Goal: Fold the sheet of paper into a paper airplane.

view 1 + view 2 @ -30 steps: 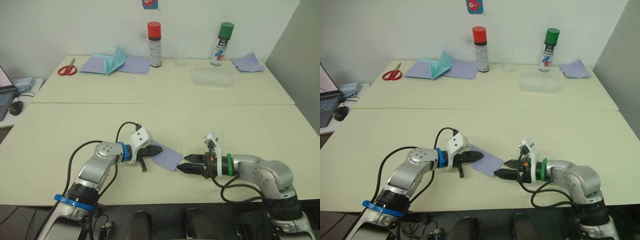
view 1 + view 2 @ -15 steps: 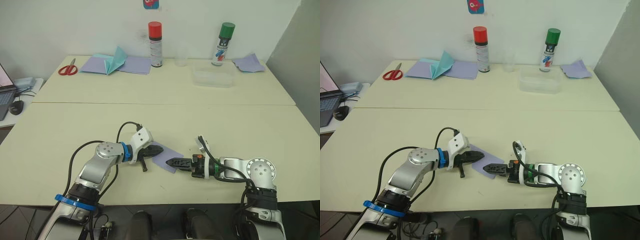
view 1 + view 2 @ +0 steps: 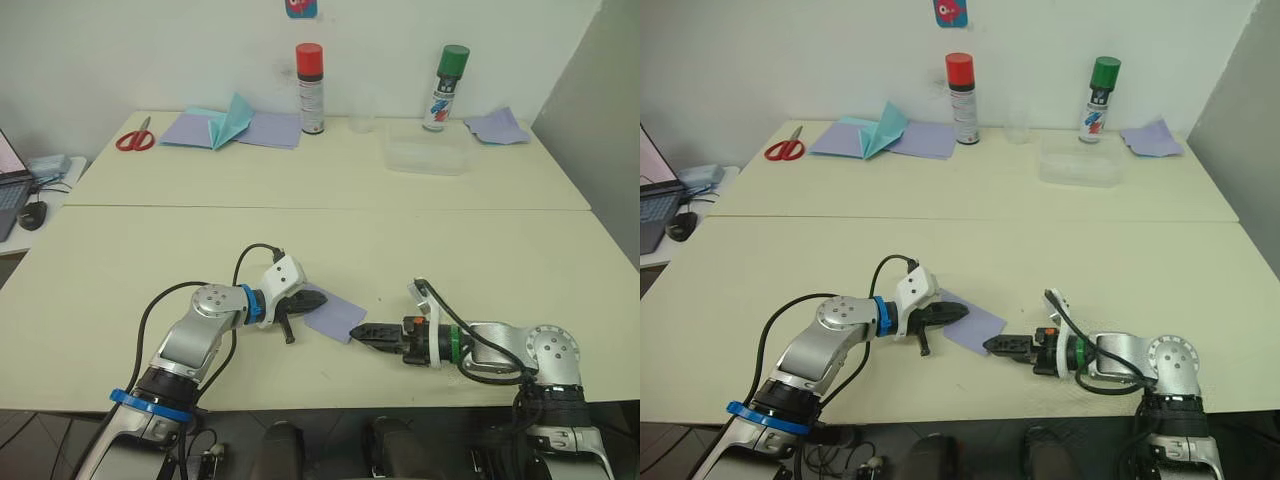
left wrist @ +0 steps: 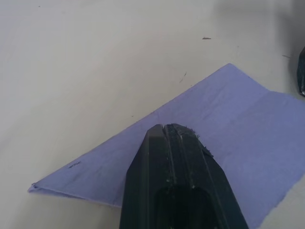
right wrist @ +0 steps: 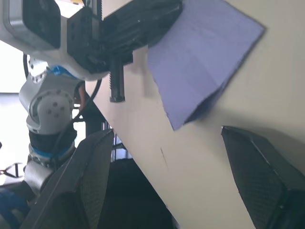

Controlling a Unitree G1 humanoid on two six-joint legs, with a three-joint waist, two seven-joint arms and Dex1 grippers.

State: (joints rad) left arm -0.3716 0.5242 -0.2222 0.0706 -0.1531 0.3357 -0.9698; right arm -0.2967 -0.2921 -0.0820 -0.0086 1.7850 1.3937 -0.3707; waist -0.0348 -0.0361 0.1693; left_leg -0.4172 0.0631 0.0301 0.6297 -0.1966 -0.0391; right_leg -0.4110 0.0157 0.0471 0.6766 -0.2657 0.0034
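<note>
**deskwatcher:** Near the front edge of the desk point(image 3: 120, 250), head cam first: the sheet of paper point(image 3: 334, 313) lies flat between both arms. The left tool point(image 3: 305, 300) sits on its near-left corner; the right tool point(image 3: 362, 330) lies low just beside its right corner.

**foldfan:** Is the left one clamped?

**deskwatcher:** Left wrist cam: fingers point(image 4: 174, 157) pressed together, tip resting on top of the purple sheet, pinning rather than pinching it. Right wrist cam: that tool's fingers point(image 5: 88, 176) are spread wide, the sheet's lifted corner lying ahead between them, untouched.
</note>
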